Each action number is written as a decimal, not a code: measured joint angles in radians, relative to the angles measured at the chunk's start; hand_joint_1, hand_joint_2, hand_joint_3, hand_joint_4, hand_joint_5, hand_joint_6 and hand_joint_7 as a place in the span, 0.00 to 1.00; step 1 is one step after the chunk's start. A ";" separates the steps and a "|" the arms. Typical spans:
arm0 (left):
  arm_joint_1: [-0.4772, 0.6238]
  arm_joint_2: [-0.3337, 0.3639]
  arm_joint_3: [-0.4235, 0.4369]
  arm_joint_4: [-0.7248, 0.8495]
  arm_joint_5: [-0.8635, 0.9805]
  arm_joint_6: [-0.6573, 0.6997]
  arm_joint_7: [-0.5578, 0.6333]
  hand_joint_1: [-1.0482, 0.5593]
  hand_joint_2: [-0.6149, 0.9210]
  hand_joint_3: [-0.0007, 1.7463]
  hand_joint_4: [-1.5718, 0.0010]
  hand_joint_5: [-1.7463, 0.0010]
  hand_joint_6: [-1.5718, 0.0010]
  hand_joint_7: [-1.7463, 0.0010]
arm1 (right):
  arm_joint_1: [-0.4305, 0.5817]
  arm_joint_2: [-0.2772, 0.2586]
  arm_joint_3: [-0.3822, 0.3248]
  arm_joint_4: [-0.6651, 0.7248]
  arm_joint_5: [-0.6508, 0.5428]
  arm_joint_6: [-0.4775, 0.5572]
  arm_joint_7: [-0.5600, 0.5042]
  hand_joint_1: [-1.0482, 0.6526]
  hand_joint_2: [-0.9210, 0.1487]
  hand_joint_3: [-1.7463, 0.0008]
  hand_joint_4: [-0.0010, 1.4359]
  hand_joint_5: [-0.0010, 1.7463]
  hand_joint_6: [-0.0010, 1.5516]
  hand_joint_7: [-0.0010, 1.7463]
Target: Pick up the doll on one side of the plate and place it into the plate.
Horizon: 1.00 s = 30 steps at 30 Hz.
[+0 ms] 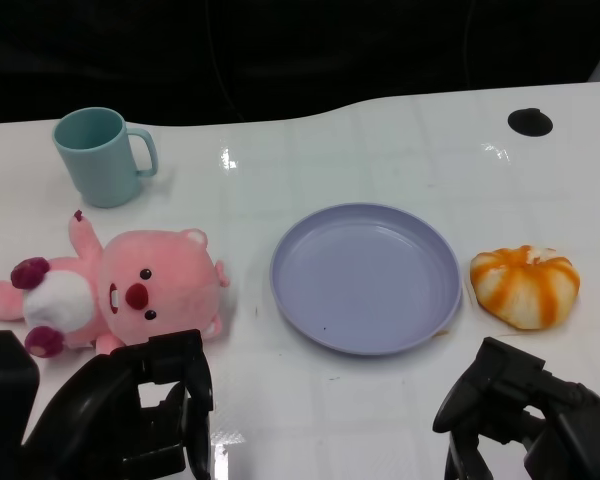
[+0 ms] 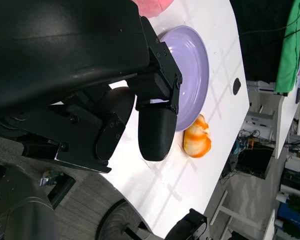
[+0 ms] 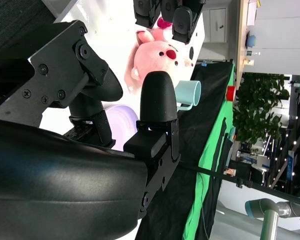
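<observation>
Looking down at the white counter (image 1: 380,140), you see the lavender plate (image 1: 366,276) lying bare near the middle, and every other place below is given from it. To the plate's left, just beside its rim but not touching, lies the pink doll (image 1: 110,290) on its back (white belly, dark red nose and paws). Beyond the doll, farther from you and left of the plate, a teal mug (image 1: 98,156) stands upright, handle turned toward the plate. To the plate's right, close to the rim, sits an orange-and-white striped plush (image 1: 525,285). Your left hand (image 1: 145,410) hovers on the near side of the doll, fingers closed together and grasping nothing. Your right hand (image 1: 525,415) hangs on the near side of the plate, below the striped plush, likewise holding nothing.
</observation>
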State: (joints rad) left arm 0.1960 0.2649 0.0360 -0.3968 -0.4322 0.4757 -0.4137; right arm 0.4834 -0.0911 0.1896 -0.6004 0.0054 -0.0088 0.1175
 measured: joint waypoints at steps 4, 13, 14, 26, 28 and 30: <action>0.000 0.000 0.000 0.000 0.001 0.000 0.000 0.60 0.69 0.79 0.45 0.00 0.53 0.05 | 0.000 0.000 0.000 0.000 0.000 0.001 0.000 0.64 0.45 0.23 0.45 1.00 0.40 0.84; 0.000 0.001 0.000 0.000 0.001 0.000 -0.001 0.61 0.69 0.79 0.45 0.00 0.53 0.05 | 0.000 0.000 0.000 0.000 0.000 0.001 0.000 0.63 0.44 0.24 0.46 1.00 0.40 0.84; 0.000 0.001 0.000 0.000 0.001 0.000 -0.001 0.61 0.69 0.79 0.45 0.00 0.53 0.05 | 0.000 0.000 0.000 0.000 0.000 0.001 0.000 0.63 0.44 0.23 0.46 1.00 0.40 0.84; 0.000 -0.020 0.010 0.002 -0.001 -0.001 0.009 0.60 0.70 0.76 0.50 0.06 0.51 0.25 | -0.003 0.000 0.000 0.002 0.000 0.001 0.000 0.63 0.44 0.23 0.45 1.00 0.39 0.84; 0.000 -0.035 0.013 0.002 0.000 -0.006 0.017 0.58 0.65 0.79 0.53 0.08 0.52 0.29 | -0.005 0.000 -0.001 0.003 -0.001 0.001 0.000 0.63 0.44 0.23 0.45 1.00 0.39 0.84; 0.000 -0.045 0.016 0.002 -0.001 -0.026 0.017 0.53 0.62 0.79 0.59 0.09 0.58 0.33 | -0.007 0.000 -0.001 0.003 -0.002 0.001 0.000 0.64 0.45 0.23 0.45 1.00 0.40 0.84</action>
State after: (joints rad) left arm 0.1963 0.2199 0.0518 -0.3945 -0.4334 0.4499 -0.3966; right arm 0.4764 -0.0912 0.1891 -0.5977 0.0034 -0.0074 0.1176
